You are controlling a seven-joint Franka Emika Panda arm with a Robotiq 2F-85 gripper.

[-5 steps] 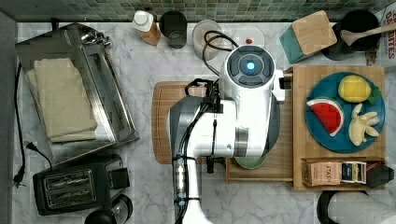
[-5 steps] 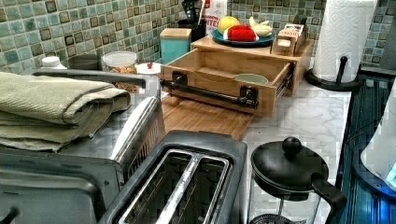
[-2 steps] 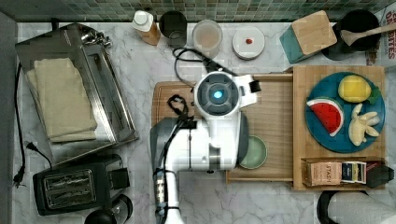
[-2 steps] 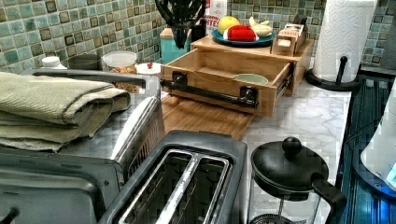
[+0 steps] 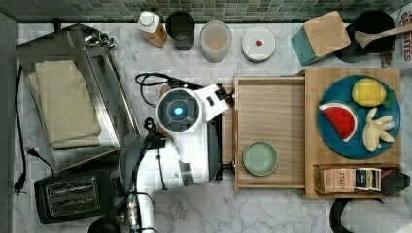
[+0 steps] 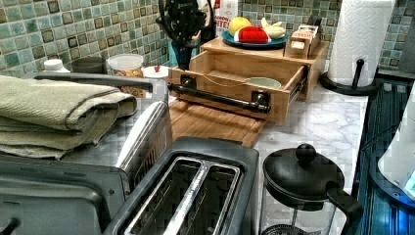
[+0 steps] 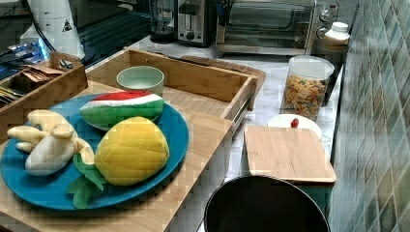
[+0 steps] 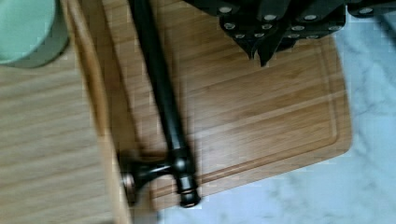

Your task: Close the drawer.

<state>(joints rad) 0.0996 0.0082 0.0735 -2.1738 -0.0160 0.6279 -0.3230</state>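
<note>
The drawer (image 5: 272, 114) stands pulled out of the wooden box toward the top view's left, with a green bowl (image 5: 260, 158) inside. Its long black bar handle (image 5: 219, 145) runs along the front edge. In the wrist view the handle (image 8: 161, 93) lies beside the drawer's front wall (image 8: 93, 107), over the brown board. My gripper (image 8: 262, 53) is shut with nothing in it and hangs over the board, apart from the handle on the side away from the drawer. In the left view my gripper (image 6: 183, 58) hovers just above the handle's (image 6: 220, 99) far end.
A grooved cutting board (image 6: 210, 122) lies under the handle. The box top carries a blue plate (image 5: 359, 116) of toy food and a tea box (image 5: 354, 178). A toaster oven (image 5: 73, 92), a toaster (image 5: 73, 194) and a French press (image 6: 303, 181) surround the area. Jars (image 5: 215, 41) line the back.
My arm has swung from above the drawer toward the top view's left, past the handle, and now sits over the cutting board. In the left view the gripper has come down into sight.
</note>
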